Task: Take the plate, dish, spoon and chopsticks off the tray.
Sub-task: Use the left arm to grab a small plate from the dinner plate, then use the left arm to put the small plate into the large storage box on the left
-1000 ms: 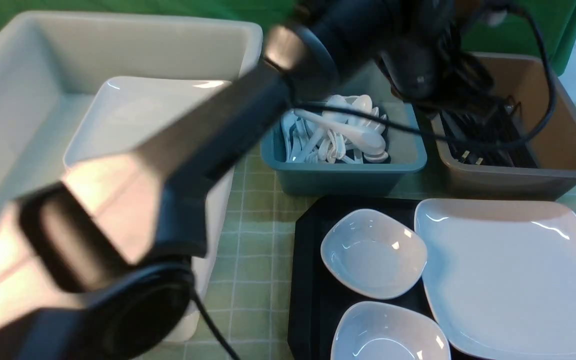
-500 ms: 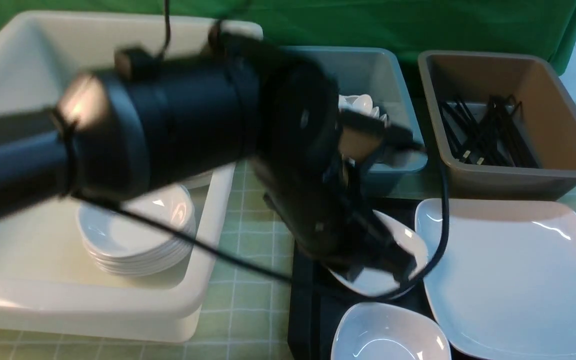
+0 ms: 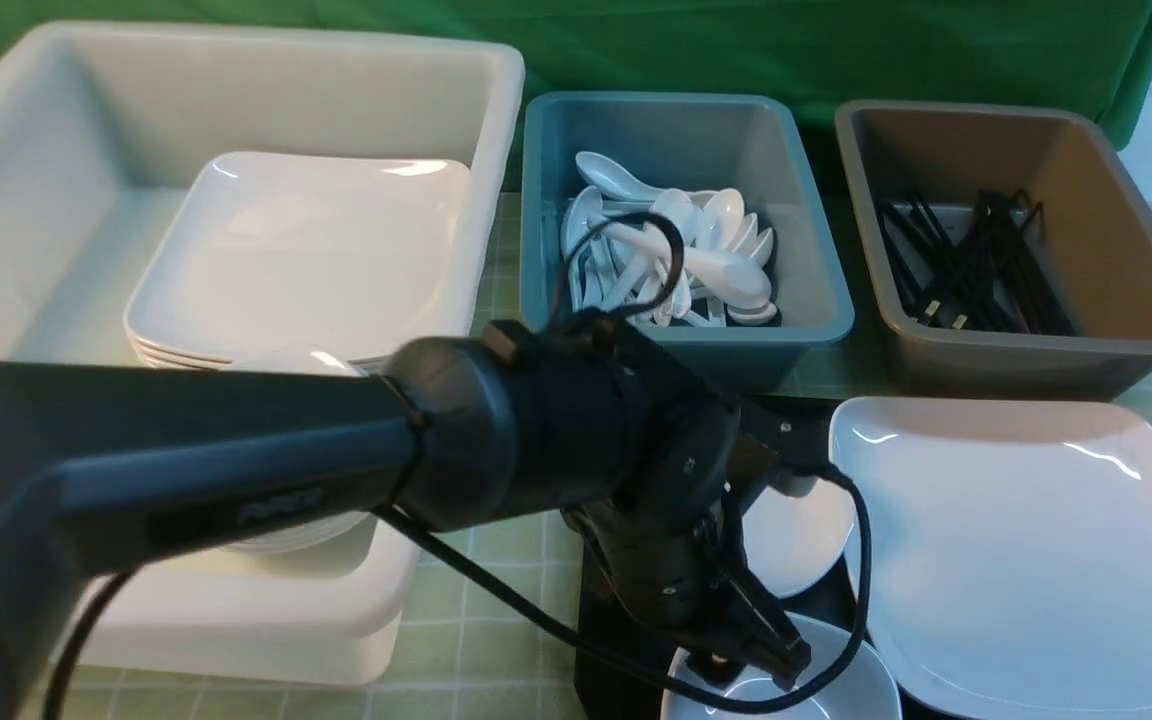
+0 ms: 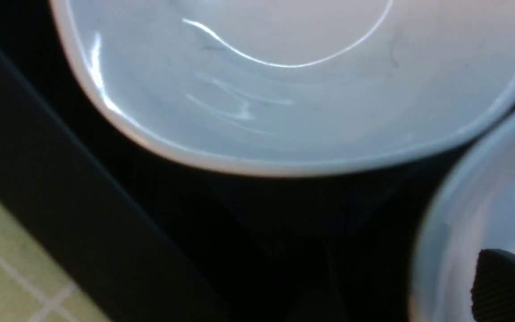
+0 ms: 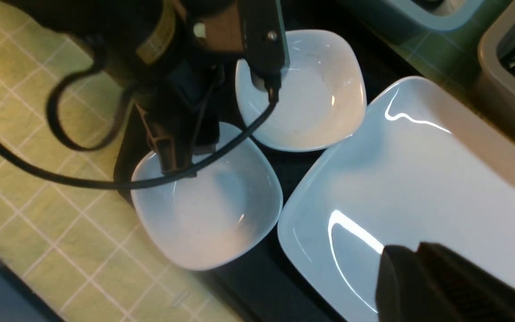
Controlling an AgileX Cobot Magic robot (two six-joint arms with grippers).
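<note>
**Front view, lower centre.** The left gripper (image 3: 751,655) hangs tip-down over the near dish (image 5: 221,214), its jaws spread and holding nothing. In the left wrist view one fingertip (image 4: 503,286) shows inside the dish's rim; the other is lost against the dark tray. The steep, tip-down pose probably serves to pinch the thin rim from above, since the dish lies too flat to be taken by its sides.

The dish sits mouth-up at the lower left of the tray (image 5: 262,290), just beside the far dish (image 5: 315,103) and the plate (image 3: 1016,550), which fills the right of the tray. Dish and plate are rounded squares with no marked long axis, and the plate's edges lie about parallel to the tray's.

The right gripper (image 5: 418,257) hovers over the plate, jaws seemingly closed together on nothing, probably parked clear of the left arm.

No spoon or chopsticks show on the tray. Spoons (image 3: 726,265) lie in the blue bin (image 3: 816,330) and chopsticks (image 3: 976,270) in the brown bin (image 3: 1036,350), their long axes running roughly bottom to top of the frame.
</note>
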